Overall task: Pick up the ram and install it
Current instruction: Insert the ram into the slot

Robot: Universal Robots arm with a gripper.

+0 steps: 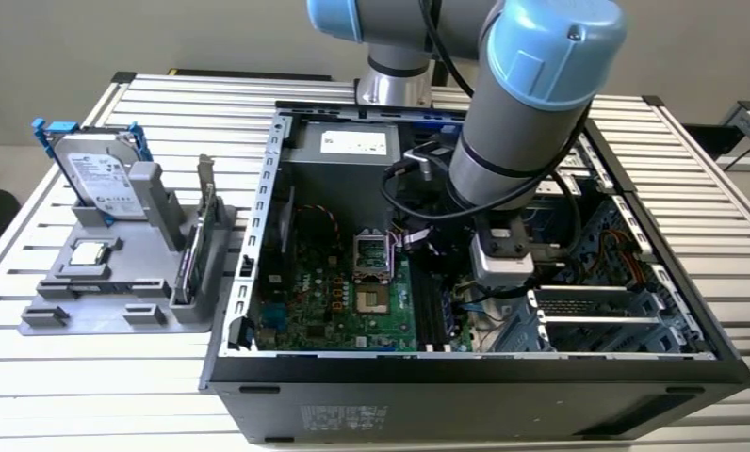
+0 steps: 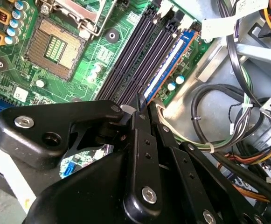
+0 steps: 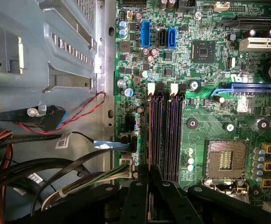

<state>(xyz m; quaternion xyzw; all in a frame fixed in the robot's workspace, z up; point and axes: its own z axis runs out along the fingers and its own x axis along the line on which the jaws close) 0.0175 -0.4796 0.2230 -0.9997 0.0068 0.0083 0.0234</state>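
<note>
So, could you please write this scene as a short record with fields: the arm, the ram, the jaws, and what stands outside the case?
arm: reaches down into the open computer case
gripper: at one end of the memory slots on the motherboard
ram: seen edge-on, lying along the outermost slot
jaws: close together on the ram's near end
CPU socket: uncovered, beside the slots
tray: at the exterior view's left of the case, holding a hard drive
</note>
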